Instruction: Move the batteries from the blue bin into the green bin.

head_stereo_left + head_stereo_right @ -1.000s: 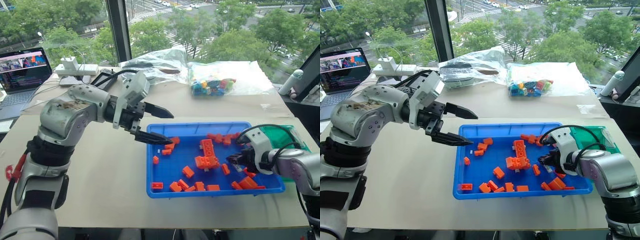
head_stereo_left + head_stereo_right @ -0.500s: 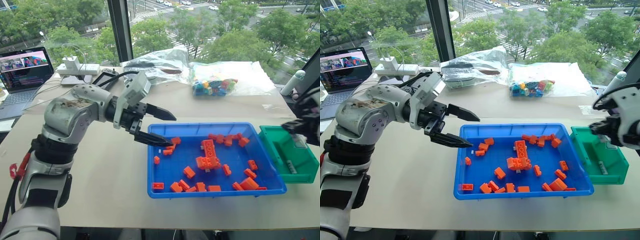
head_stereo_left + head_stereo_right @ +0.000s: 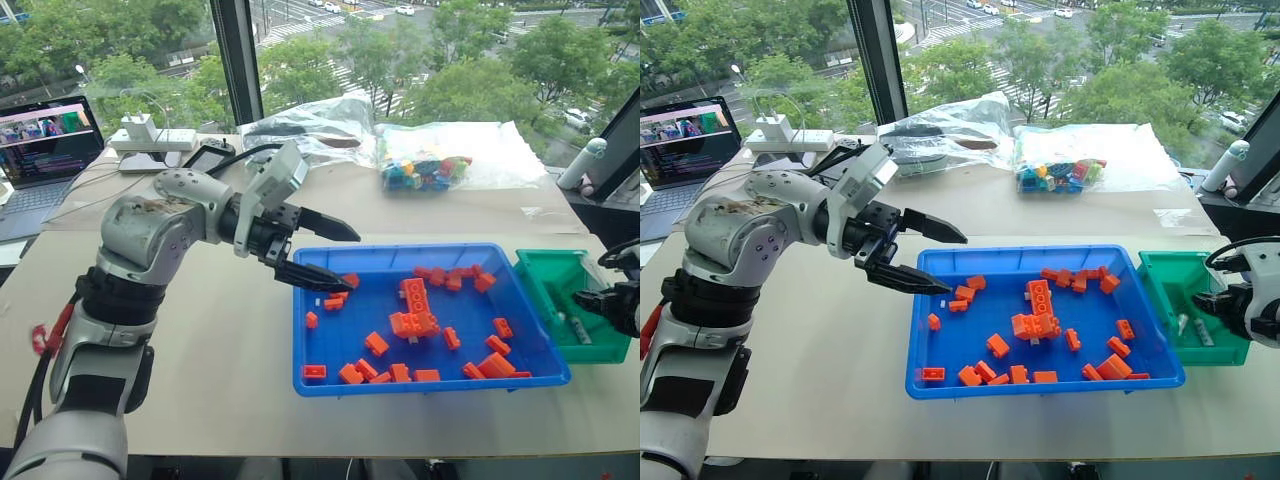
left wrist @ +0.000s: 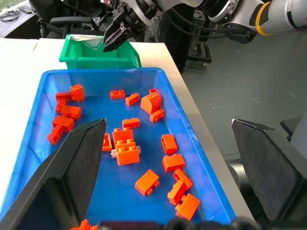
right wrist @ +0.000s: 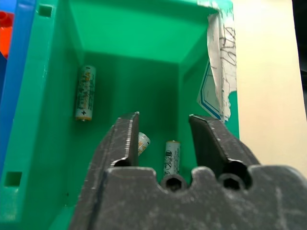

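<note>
Jaws of the right gripper (image 5: 163, 139) stand parted and empty over the green bin (image 3: 1160, 275) near the table's right edge, where three batteries (image 5: 85, 93) lie on its floor. The left gripper (image 3: 335, 255), jaws wide and empty, hovers at the blue bin (image 3: 310, 375). Among its orange bricks (image 3: 418, 308) I can make out no battery, so little seems left.

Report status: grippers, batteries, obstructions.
Left gripper open over blue bin, empty. Right gripper open above green bin; three batteries inside. Mostly orange bricks visible in blue.
</note>
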